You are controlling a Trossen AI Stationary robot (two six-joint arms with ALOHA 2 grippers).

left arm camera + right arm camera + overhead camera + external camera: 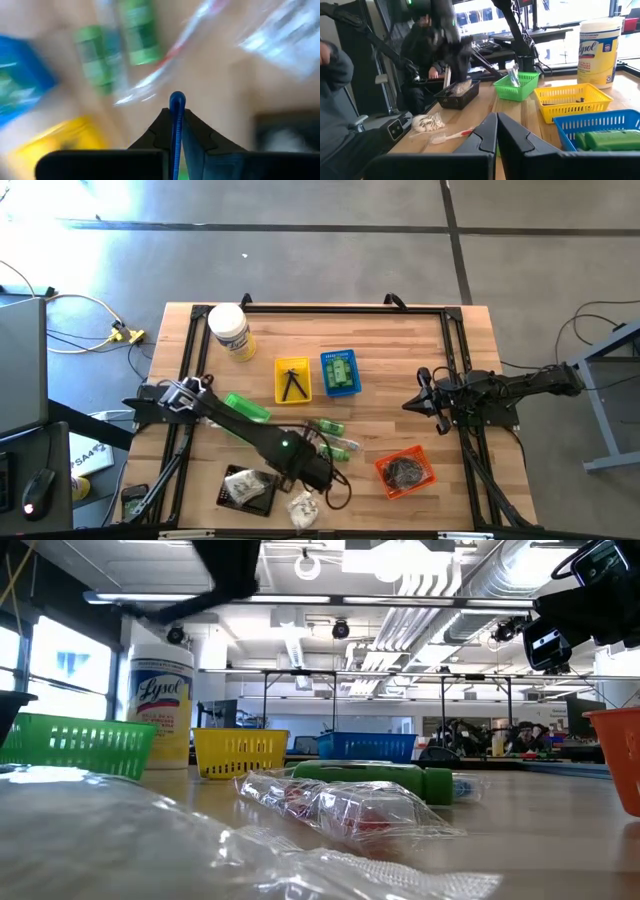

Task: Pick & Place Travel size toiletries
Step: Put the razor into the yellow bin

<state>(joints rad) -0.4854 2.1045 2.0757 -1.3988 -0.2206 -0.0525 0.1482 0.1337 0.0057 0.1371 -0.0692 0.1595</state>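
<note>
My left gripper (330, 480) reaches over the table's near middle, between the black tray (248, 490) and the orange basket (405, 470), and is shut on a thin blue piece (177, 102). Two green tubes (330, 435) lie on the wood just beyond it, next to a long clear packet with red inside (340, 805). A clear packet with white contents (302, 508) lies at the near edge, and another sits in the black tray. Green bottles fill the blue basket (340, 372), and small black pieces lie in the yellow basket (292, 380). My right gripper (420, 402) waits shut at the table's right. My left gripper pinches the thin blue piece between its two fingers (197, 132). The piece's rounded end (177, 99) sticks out just past the fingertips, along the fingers. It is lifted clear of the wood below. Which part of the piece lies farther back is hidden by the fingers.
A big white jar with a yellow label (230, 330) stands at the far left corner. A green basket (245, 408) sits under the left arm. A black frame (320, 308) runs around the table top. People (335, 65) sit beyond the table's left side.
</note>
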